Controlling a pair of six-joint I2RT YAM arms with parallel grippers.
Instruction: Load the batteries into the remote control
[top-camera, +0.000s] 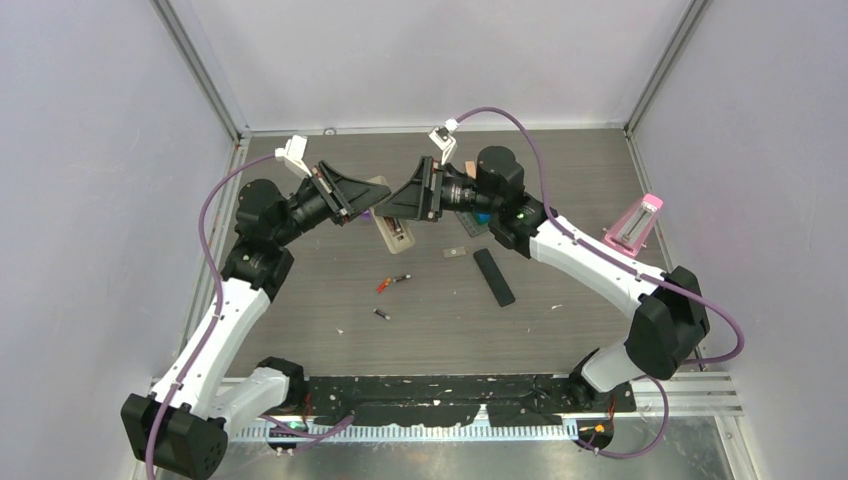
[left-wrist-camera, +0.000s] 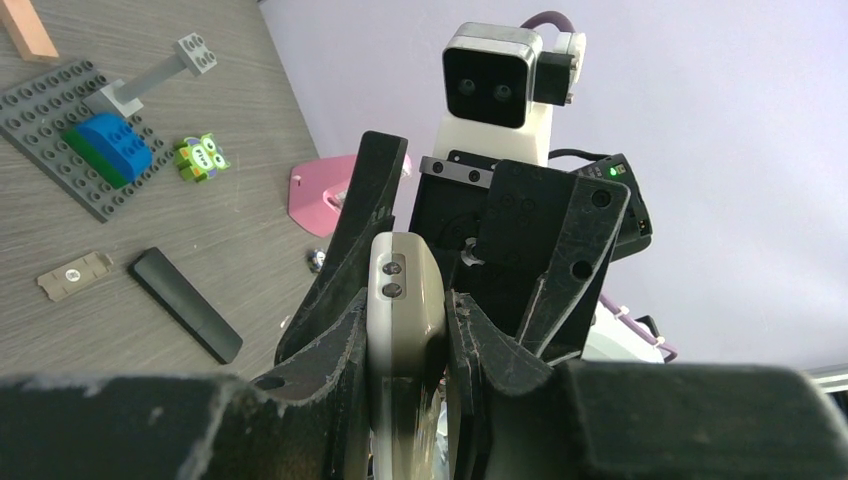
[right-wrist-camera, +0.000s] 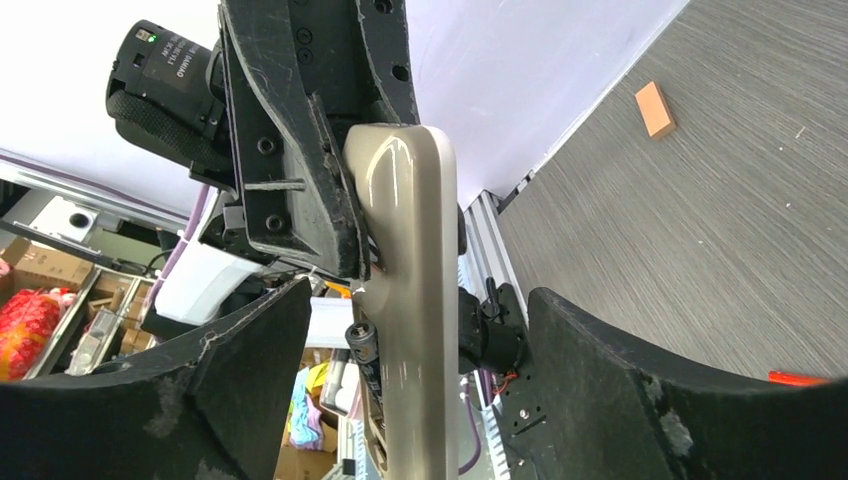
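Observation:
My left gripper (left-wrist-camera: 405, 305) is shut on a beige remote control (left-wrist-camera: 405, 270) and holds it up above the table. In the top view the remote control (top-camera: 391, 228) hangs between both grippers at the table's middle back. My right gripper (right-wrist-camera: 420, 300) stands open around the remote's lower part, its fingers (right-wrist-camera: 250, 380) apart from both sides. A dark battery (right-wrist-camera: 366, 352) sits in the remote's open side. On the table lie an orange-red battery (top-camera: 386, 285) and a dark battery (top-camera: 381, 315).
A flat black bar (top-camera: 494, 277) and a small grey cover plate (top-camera: 456, 251) lie right of the batteries. A pink object (top-camera: 635, 222) stands at the right. A grey brick plate with coloured bricks (left-wrist-camera: 80, 150), an owl figure (left-wrist-camera: 203, 157) and an orange block (right-wrist-camera: 655, 108) lie farther back.

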